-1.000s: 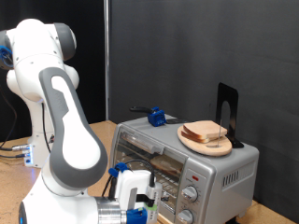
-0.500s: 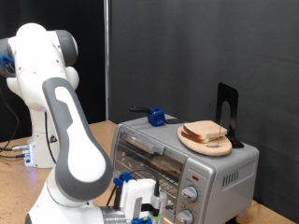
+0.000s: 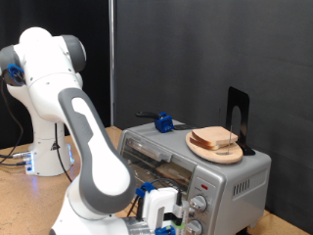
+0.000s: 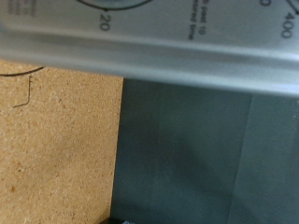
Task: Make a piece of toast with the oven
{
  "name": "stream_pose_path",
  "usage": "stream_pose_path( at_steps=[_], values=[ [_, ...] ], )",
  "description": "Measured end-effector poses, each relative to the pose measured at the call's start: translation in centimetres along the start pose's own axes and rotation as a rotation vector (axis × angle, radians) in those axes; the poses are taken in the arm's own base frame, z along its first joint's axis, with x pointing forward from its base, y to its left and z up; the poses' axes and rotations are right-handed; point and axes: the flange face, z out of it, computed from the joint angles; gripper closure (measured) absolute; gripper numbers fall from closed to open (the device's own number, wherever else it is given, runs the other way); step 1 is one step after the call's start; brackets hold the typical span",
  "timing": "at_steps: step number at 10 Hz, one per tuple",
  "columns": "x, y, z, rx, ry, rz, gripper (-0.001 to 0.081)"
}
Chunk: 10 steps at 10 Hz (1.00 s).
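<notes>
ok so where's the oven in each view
Exterior view: the oven sits at the lower right, with a wooden plate of bread slices on its roof and the gripper low in front of it.
Wrist view: only its silver front panel shows, as a close, blurred band with dial numbers.
Shared landmark: the knob panel.

Piece of toast (image 3: pixel 215 140): pale slice, tan crust, lying flat atop a second slice on top of the oven (image 3: pixel 230 178), a silver countertop unit with knobs
</notes>
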Motion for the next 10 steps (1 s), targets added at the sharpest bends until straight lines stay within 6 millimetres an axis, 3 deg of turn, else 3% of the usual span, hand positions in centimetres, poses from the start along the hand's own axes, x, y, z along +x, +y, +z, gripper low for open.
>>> stream_pose_path(
  at_steps=[7,9,10],
  values=[
    [0.3,1.2,2.0,0.010,-0.001,0.017,-0.0003],
    [0.2,0.8,2.1,0.020,-0.003,0.013,0.0277],
    [0.1,0.7,2.2,0.024,-0.006,0.012,0.0277]
  ],
)
